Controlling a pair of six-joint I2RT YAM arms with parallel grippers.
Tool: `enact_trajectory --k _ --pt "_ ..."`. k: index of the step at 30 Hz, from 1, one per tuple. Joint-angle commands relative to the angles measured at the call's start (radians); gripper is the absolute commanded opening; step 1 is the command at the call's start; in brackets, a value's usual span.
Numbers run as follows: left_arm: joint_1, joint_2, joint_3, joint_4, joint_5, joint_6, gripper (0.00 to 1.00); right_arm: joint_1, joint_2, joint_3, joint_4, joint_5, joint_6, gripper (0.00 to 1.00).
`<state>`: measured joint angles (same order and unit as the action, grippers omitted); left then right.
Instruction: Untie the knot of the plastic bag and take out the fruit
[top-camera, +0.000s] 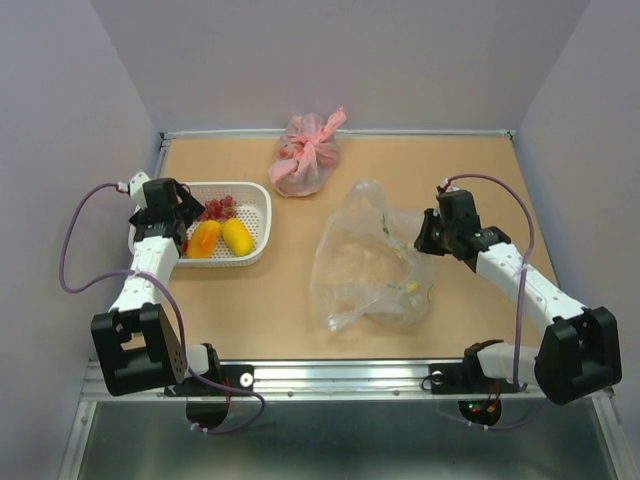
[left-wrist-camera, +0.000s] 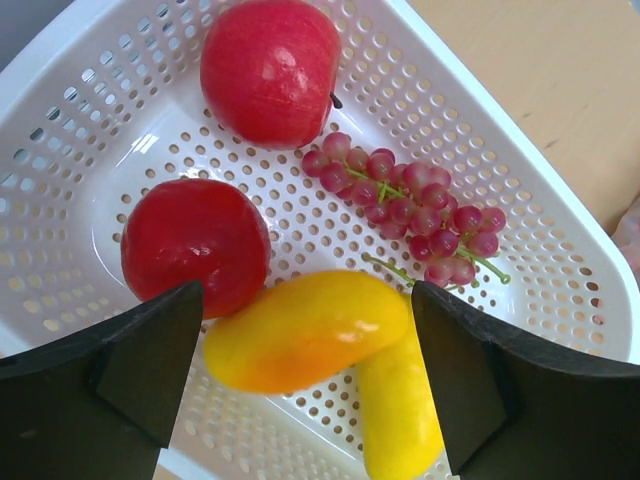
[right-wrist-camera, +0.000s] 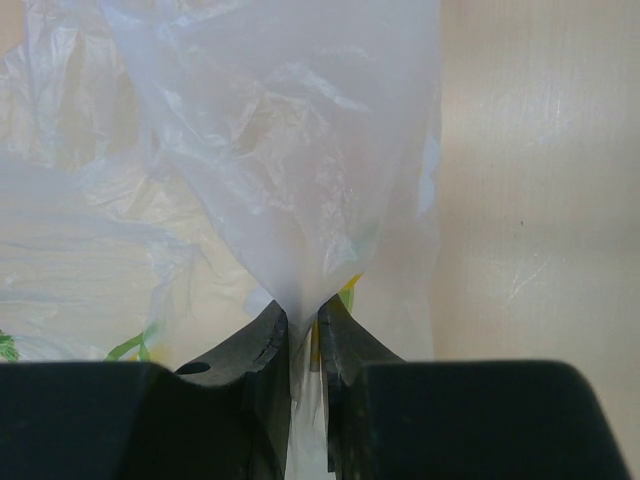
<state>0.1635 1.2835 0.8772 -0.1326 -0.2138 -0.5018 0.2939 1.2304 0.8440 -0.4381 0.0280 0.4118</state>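
The clear plastic bag (top-camera: 370, 265) lies crumpled on the table, right of centre. I see no tied knot on it and no fruit inside. My right gripper (top-camera: 428, 233) is shut on a fold of the bag's right edge; in the right wrist view the film (right-wrist-camera: 270, 150) rises from between the closed fingertips of the gripper (right-wrist-camera: 303, 335). My left gripper (top-camera: 188, 212) is open and empty above the white basket (top-camera: 255, 190). The basket (left-wrist-camera: 80, 120) holds two red fruits (left-wrist-camera: 270, 70) (left-wrist-camera: 195, 245), a grape bunch (left-wrist-camera: 410, 210), an orange oblong fruit (left-wrist-camera: 305, 330) and a yellow mango (left-wrist-camera: 400, 410).
A pink tied bag (top-camera: 306, 155) sits at the back centre near the far wall. Grey walls enclose the table on three sides. The metal rail with the arm bases (top-camera: 340, 378) runs along the near edge.
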Motion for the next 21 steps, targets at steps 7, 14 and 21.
enact_trajectory --k 7,14,21 --pt "-0.097 -0.159 0.165 -0.131 0.011 0.156 0.97 -0.009 -0.086 0.056 -0.098 0.31 0.059 0.1" --pt "-0.188 -0.352 0.315 -0.239 0.047 0.282 0.97 -0.03 -0.339 0.061 -0.224 0.696 0.127 0.06" --pt "-0.188 -0.576 0.402 -0.363 -0.176 0.283 0.97 -0.03 -0.65 0.124 -0.356 0.784 0.125 0.61"
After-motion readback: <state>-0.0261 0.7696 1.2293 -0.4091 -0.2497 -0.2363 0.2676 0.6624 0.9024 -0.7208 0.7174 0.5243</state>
